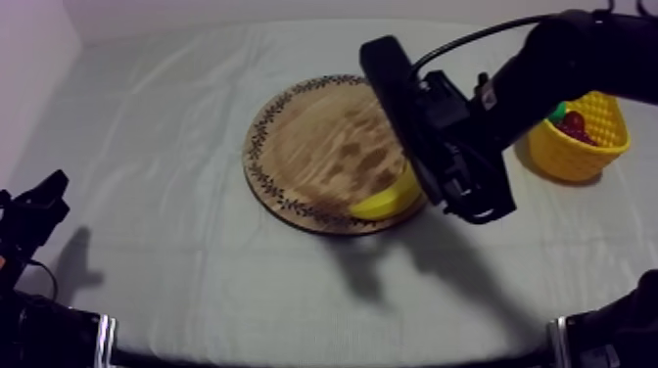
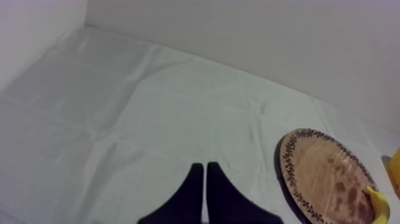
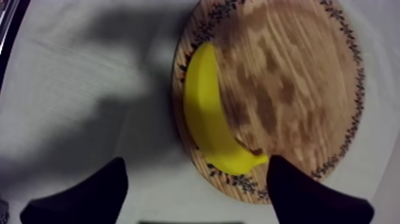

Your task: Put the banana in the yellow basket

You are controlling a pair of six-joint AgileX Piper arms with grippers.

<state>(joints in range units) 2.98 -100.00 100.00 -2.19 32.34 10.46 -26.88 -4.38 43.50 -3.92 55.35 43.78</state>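
Grey-white cloth (image 1: 196, 245) bears the board (image 1: 313, 147); right gripper (image 3: 196, 165) gapes over banana (image 3: 205, 107), left gripper (image 2: 205, 174) clenched empty.

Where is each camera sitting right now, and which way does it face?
Top: above the cloth, slanting down on board, banana, basket; right arm reaches in.
Left wrist: low over the cloth, facing the board; left gripper shut.
Right wrist: above the banana, looking down; right gripper open.
Shared: all show board and banana.
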